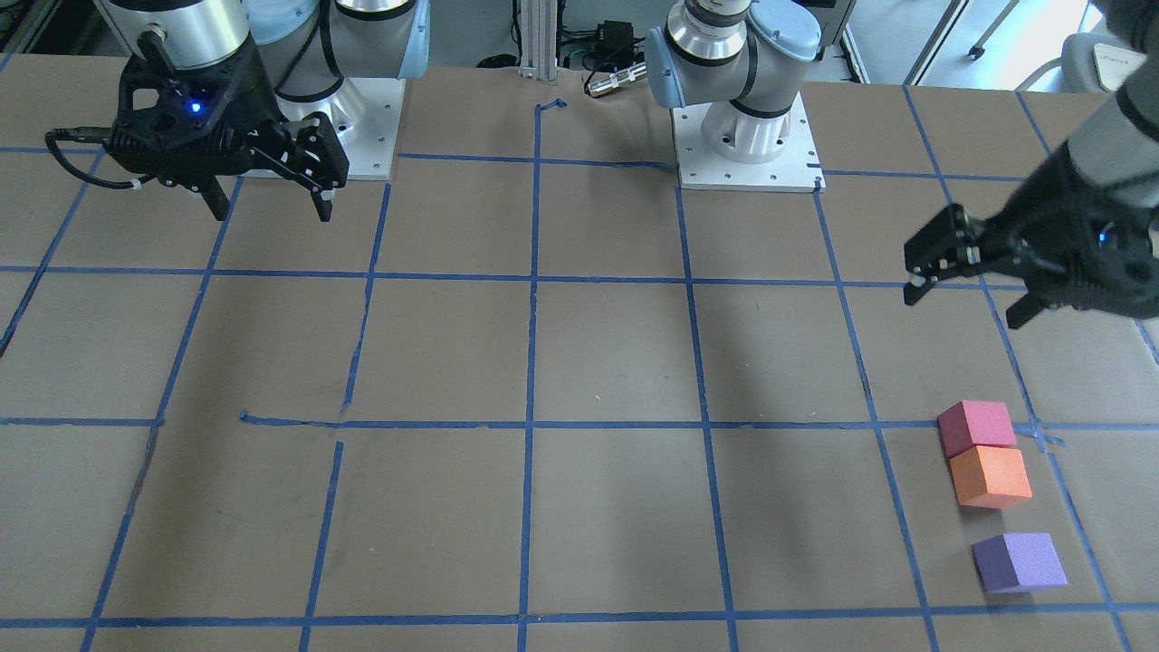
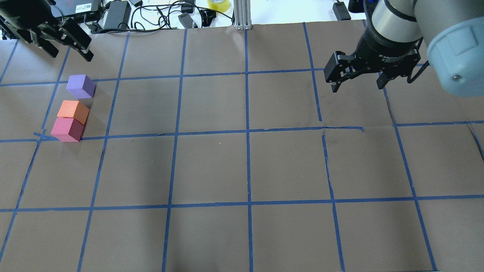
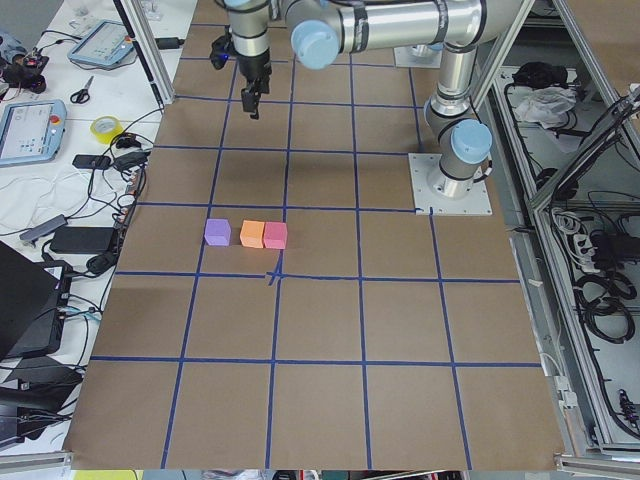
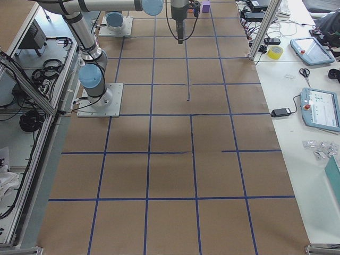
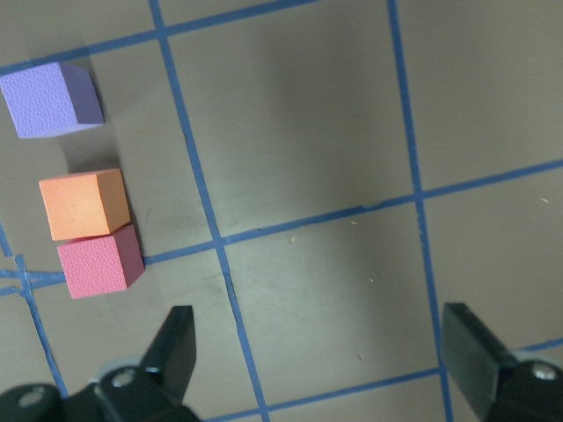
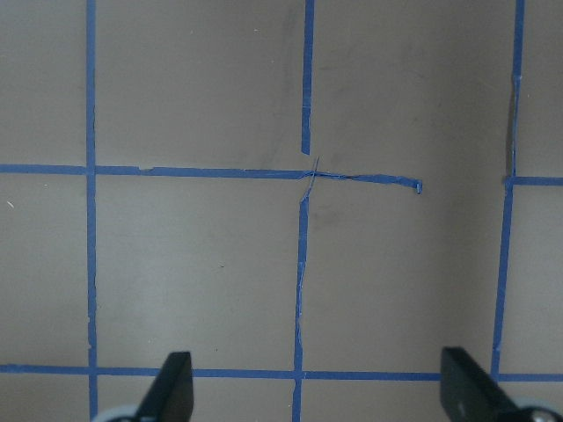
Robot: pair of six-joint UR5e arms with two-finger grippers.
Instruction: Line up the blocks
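- Brown-paper table (image 2: 211, 166), taped in a blue grid. The left gripper (image 5: 318, 330) hovers spread wide and empty, and the right gripper (image 6: 317, 369) is likewise spread, well apart from the blocks.
- Beyond the left fingertips, off to one side, the reddish-pink block (image 5: 95, 261) touches the orange block (image 5: 81, 204). The purple block (image 5: 48, 98) sits past a small gap.
- Likely step: close that gap. Straddle the purple block's flat sides squarely and set it in line.

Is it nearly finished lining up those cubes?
Looks nearly or fully done: the pink block, orange block and purple block sit in one row, pink and orange touching, purple a small gap off. Nothing is in hand; the left end effector and right end effector hang open, away from them. At most, closing that gap remains.
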